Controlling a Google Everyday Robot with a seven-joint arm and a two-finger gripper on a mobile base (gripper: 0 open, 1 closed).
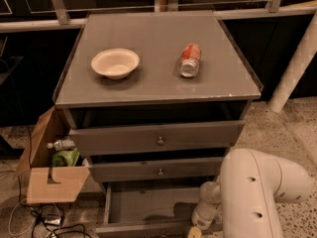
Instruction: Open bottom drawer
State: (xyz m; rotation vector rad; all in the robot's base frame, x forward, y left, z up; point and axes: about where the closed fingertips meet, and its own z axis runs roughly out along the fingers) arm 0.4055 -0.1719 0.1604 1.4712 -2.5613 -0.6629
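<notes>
The grey cabinet has three drawers. The bottom drawer is pulled far out, showing its grey interior; its front runs along the lower edge of the view and its knob is just visible. The middle drawer front and top drawer front stand slightly out, each with a small round metal knob. My white arm fills the lower right. The gripper is at the bottom edge by the bottom drawer's front, mostly cut off by the frame.
A cream bowl and a red can lying on its side rest on the cabinet top. An open cardboard box with a bottle and green items stands left of the cabinet, cables on the floor below. A white pole leans at right.
</notes>
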